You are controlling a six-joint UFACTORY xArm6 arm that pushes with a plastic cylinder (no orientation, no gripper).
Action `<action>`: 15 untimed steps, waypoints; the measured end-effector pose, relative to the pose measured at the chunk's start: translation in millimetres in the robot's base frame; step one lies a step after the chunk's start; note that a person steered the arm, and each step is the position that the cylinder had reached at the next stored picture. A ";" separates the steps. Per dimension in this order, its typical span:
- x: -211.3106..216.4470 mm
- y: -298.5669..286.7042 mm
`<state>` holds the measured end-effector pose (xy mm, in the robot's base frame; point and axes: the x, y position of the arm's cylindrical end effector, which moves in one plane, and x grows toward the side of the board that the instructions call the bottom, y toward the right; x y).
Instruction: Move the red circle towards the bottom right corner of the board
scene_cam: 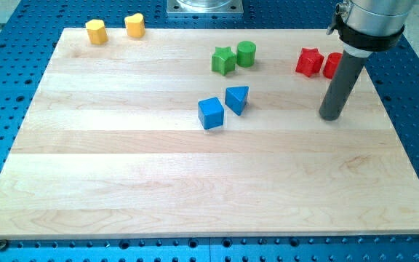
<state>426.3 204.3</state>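
The red circle sits near the view's top right, partly hidden behind my rod. A red star lies just to its left, close beside it. My tip rests on the board below the red circle, a short way toward the view's bottom, apart from both red blocks.
A green star and a green cylinder sit at top centre. A blue cube and a blue triangle lie in the middle. Two yellow blocks sit at the top left. The wooden board lies on a blue perforated table.
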 end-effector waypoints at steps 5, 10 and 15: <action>-113.9 113.9; -24.2 -52.4; 97.1 3.4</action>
<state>523.4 207.7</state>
